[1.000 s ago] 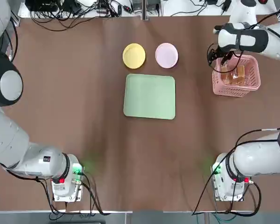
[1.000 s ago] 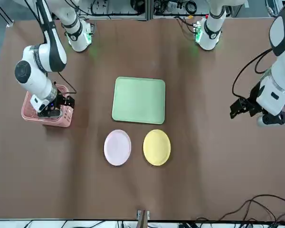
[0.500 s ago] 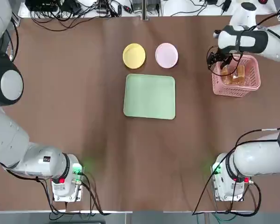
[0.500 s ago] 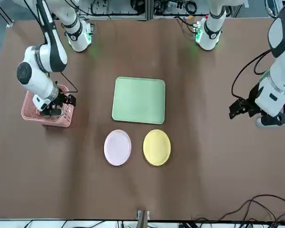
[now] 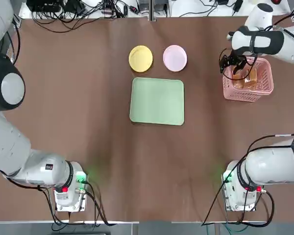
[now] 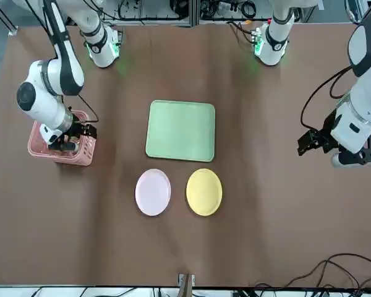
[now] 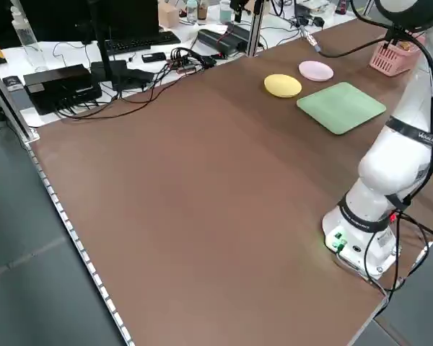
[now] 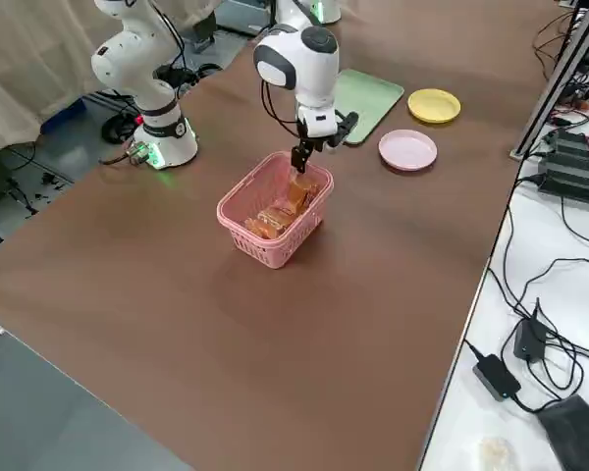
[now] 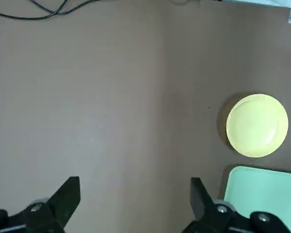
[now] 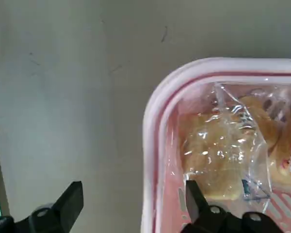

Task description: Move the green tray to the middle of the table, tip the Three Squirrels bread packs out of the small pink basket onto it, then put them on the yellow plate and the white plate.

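a: where's the right gripper [image 10: 128, 206] now?

b: spread wide over the left rim of the small pink lattice plastic basket [image 5: 248, 78], one finger outside the wall and one inside. over the last second it has drifted toward the near side of that rim, and the basket has not budged. my guess is it's lining up a pinch on the wall before carrying the basket over.

a: and inside?

b: the clear packets of golden-brown bread [image 10: 226, 153] are all in the basket still, at the table's right.

a: the rest?

b: the flat mint-green rectangular tray [image 5: 157, 101] sits mid-table, bare. beyond it the round yellow plate [image 5: 140, 58] and round white plate [image 5: 175, 57] hold nothing. the left gripper [image 9: 136, 204] hangs spread, away at the left.
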{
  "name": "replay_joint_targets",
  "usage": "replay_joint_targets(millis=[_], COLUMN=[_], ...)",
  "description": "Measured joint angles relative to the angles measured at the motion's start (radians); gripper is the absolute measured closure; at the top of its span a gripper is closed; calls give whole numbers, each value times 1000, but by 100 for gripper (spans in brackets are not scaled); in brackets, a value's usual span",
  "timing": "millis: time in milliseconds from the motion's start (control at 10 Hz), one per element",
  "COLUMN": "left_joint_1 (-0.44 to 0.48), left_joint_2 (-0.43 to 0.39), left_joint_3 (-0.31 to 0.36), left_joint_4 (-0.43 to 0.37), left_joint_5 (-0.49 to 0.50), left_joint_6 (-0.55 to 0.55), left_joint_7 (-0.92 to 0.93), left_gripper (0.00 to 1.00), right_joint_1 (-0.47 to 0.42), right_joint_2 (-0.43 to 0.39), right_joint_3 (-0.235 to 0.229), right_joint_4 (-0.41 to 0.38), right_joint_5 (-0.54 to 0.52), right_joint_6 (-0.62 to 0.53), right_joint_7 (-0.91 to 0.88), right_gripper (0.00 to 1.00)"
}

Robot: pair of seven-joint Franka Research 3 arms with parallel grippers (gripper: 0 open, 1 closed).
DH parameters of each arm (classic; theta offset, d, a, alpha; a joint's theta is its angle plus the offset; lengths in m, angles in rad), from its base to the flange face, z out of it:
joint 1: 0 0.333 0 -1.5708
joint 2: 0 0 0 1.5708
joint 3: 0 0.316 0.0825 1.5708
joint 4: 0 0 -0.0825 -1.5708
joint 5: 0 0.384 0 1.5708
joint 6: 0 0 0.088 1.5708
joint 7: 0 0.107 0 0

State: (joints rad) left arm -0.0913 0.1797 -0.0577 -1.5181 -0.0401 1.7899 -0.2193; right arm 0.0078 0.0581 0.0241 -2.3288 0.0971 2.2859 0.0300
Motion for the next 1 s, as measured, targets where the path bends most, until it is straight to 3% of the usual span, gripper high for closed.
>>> replay_joint_targets(millis=[600, 800, 1000], left_joint_1=[0, 0, 0], left_joint_2=[1, 1, 4], left_joint_3=[0, 0, 0], left_joint_4=[0, 0, 0], left_joint_5=[0, 0, 0], left_joint_6=[5, 7, 7], left_joint_7=[0, 0, 0], left_gripper=[0, 0, 0], right_joint_1=[-11, -5, 0], right_joint_2=[35, 49, 65], right_joint_3=[3, 7, 7], right_joint_4=[-5, -6, -5], right_joint_5=[1, 1, -1], right_joint_6=[17, 25, 41], right_joint_7=[-1, -1, -4], right_gripper=[7, 10, 22])
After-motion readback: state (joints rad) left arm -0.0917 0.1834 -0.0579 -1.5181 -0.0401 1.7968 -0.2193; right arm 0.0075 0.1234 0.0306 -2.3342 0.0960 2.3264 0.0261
